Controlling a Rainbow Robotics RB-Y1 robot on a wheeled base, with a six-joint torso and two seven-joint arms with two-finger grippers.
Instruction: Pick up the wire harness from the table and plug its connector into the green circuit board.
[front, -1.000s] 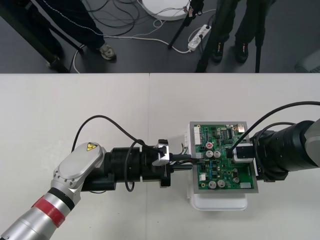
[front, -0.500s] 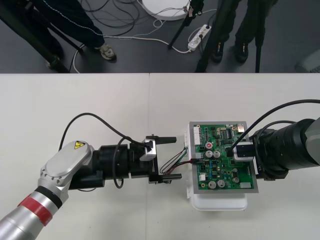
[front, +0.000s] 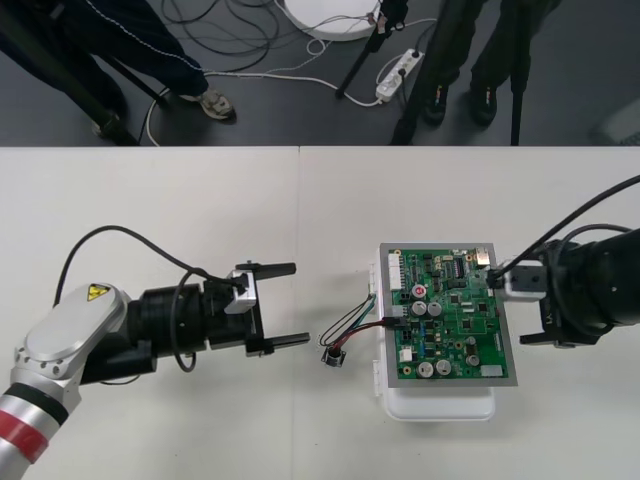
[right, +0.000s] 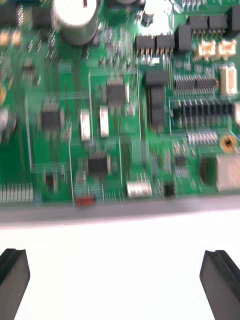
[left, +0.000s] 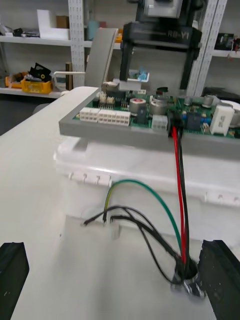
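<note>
Where the harness lies: the harness (front: 355, 325) stretches over the gap between the left hand (front: 298, 304) and the green circuit board (front: 450, 315), which sits on its white base (front: 440, 405).
Plug: the black plug (front: 393, 318) stands at the board's left edge; in the left wrist view the red and black wires climb straight into it, so it looks seated, though how deep I cannot tell.
Socket: the round metal socket (front: 332, 356) rests on the table (front: 150, 200), just beside the base and near the left hand's lower finger, touching neither.
Left hand: released, its fingers (left: 12, 265) spread wide with nothing between them, standing clear of the wires.
Right hand: the right hand (front: 522, 305) is at the board's right edge, also released and grasping nothing, looking down on the board.
Key relation: the harness's long axis runs slanting, from the socket on the table up and rightward to the plug. The left hand is aimed along nearly the same line and is much the nearer; the whole board lies between the harness and the right hand.
Stage, as a judgement: insertion looks done, or very nearly.
Next move, as a judgement: any pressing home would fall to the left hand; otherwise both need only back away, the left without snagging the slack green and black loops.
</note>
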